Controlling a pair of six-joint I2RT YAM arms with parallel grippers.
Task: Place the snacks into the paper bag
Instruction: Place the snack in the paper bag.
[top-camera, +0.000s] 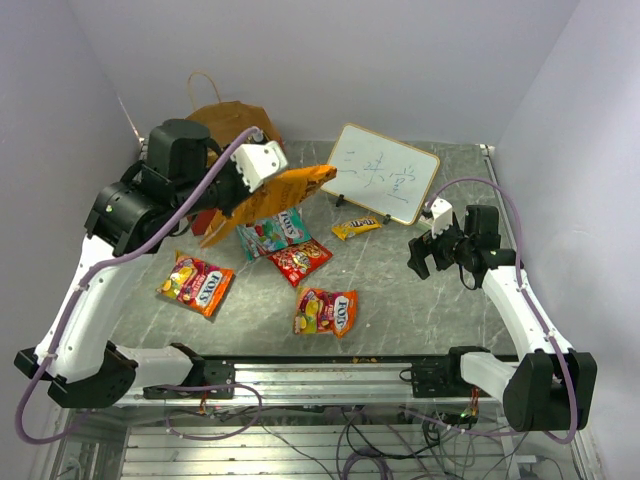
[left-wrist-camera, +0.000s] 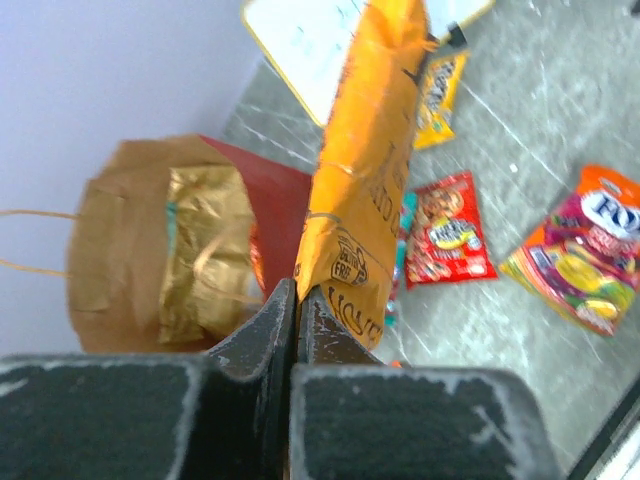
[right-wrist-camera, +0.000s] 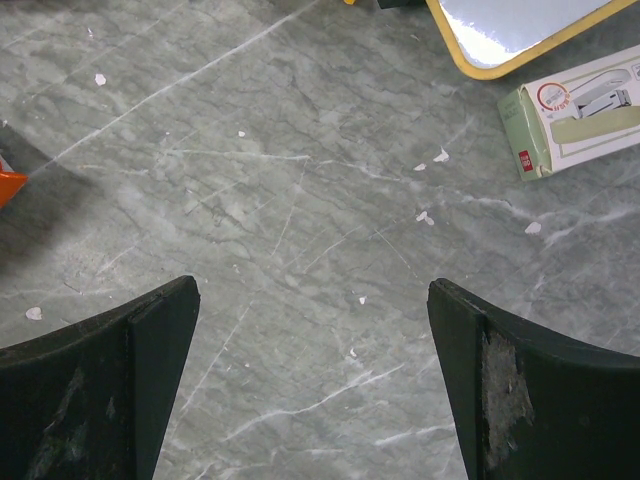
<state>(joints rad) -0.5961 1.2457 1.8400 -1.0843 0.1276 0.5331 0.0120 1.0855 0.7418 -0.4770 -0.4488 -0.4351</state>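
My left gripper is shut on the lower edge of a big orange chip bag, holding it off the table. The packet hangs tilted just right of the paper bag. That bag is open, red outside and brown inside, with a gold packet in it. On the table lie a teal pack, a red pack, a yellow pack and two orange Fox's packs. My right gripper is open above bare table, holding nothing.
A whiteboard with writing leans at the back, right of the middle. A small white box lies beside it, near my right gripper. Grey walls close in the table on the left, back and right.
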